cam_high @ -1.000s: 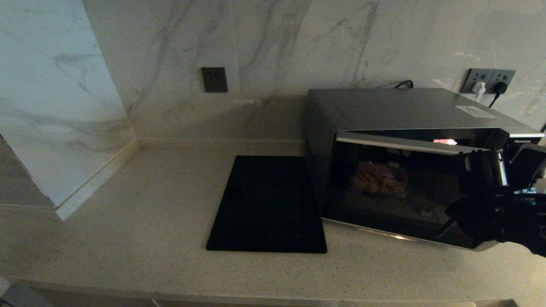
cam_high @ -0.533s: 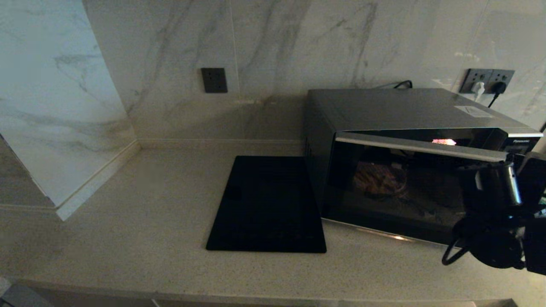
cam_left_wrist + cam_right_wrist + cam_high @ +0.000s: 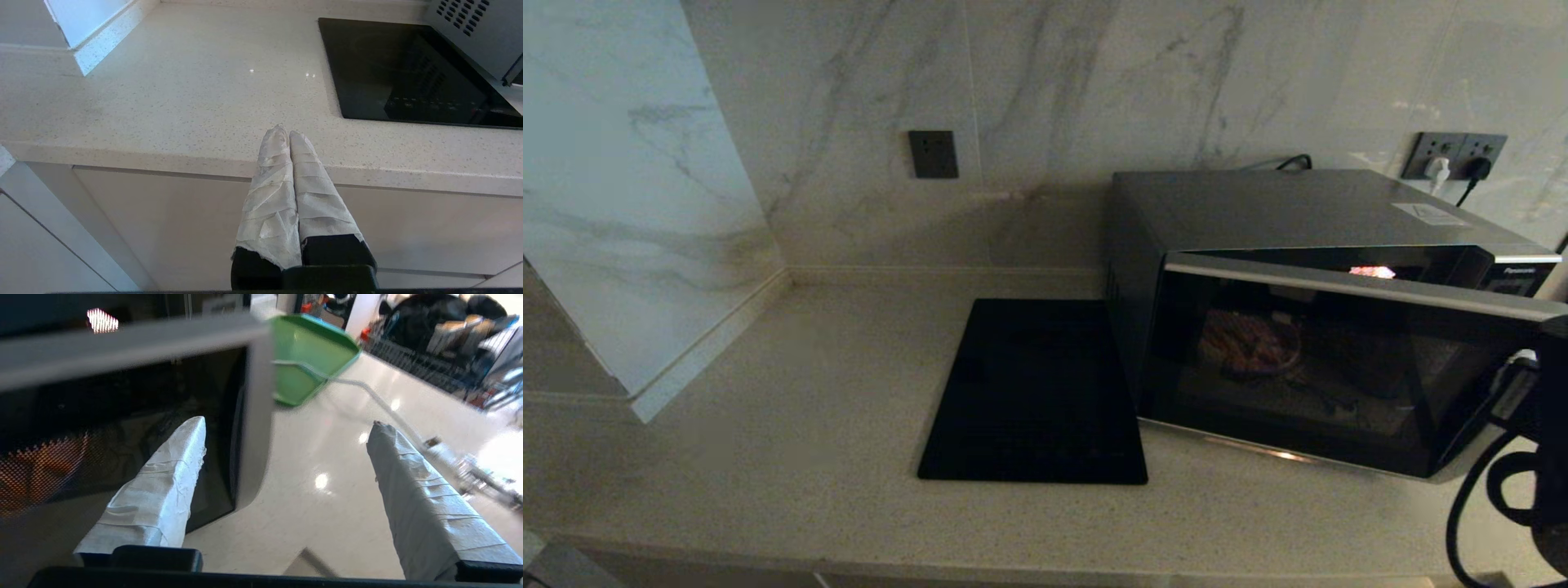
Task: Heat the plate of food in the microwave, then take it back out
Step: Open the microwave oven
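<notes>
My right gripper [image 3: 286, 433] is at the lower right of the head picture, close to me, and its jaws are spread wide with nothing between them. One wrapped finger [image 3: 163, 486] sits in front of the dark glass and the other hangs over the pale surface [image 3: 768, 425]. My left gripper [image 3: 289, 136] is parked low by the front edge of the surface, at the bottom middle of its own picture, with its jaws pressed shut on nothing. A little farther off, in the middle of the head picture, lies a flat black slab [image 3: 1033, 392], just beside the microwave [image 3: 1298, 212]. The microwave fills the right side, and its door [image 3: 1307, 367] stands a bit ajar. Through the glass I can see the plate of food [image 3: 1250, 343] inside, lit orange. Past the door's edge sits a green tray [image 3: 306, 355]. I think the food is warm now and I am at the step of opening up. Next I should swing the door wide, then reach in and take the plate by its rim, slowly, so the food does not slide.
</notes>
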